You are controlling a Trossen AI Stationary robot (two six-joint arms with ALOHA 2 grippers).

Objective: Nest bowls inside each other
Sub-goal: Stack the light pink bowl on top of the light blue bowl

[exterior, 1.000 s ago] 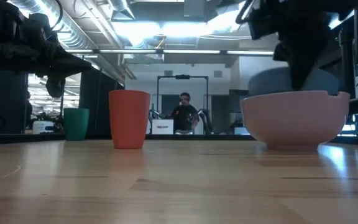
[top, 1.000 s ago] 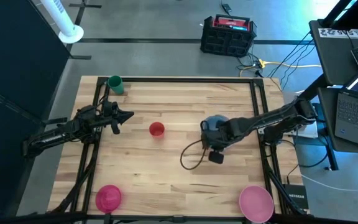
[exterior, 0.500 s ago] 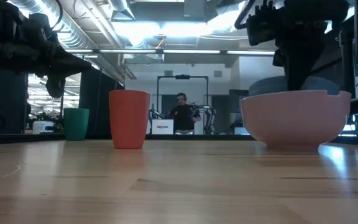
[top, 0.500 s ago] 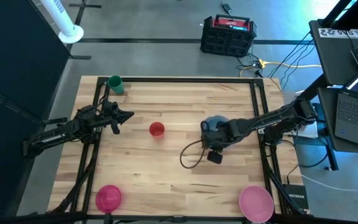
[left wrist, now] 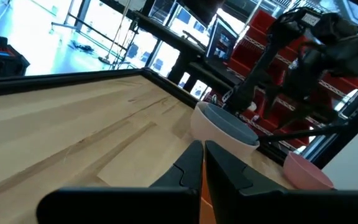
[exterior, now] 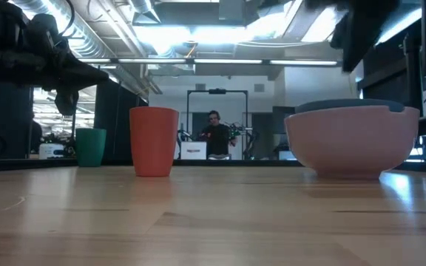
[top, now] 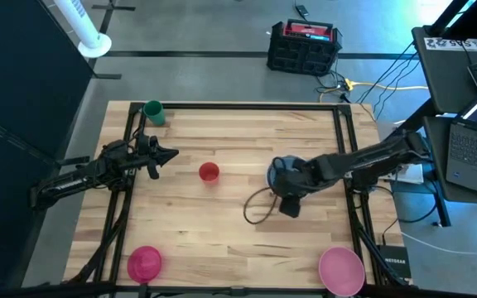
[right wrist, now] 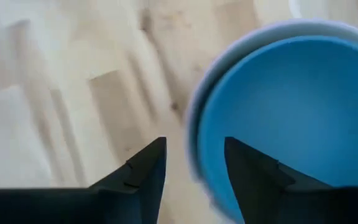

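Right claw (right wrist: 191, 165) now standing open, holding nothing, lifting off the blue bowl (right wrist: 291, 118) just dropped into the white bowl (exterior: 350, 140) around 3 o'clock on the table (top: 222, 223). Meaning one nest done; still leaving the magenta bowl (top: 144, 263) at 7 and pink bowl (top: 340, 269) at 5. Left claw (top: 171, 153) pinched closed, idling at 9.

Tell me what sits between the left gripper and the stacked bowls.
In the high view, only the red cup sits between the left gripper and the stacked bowls.
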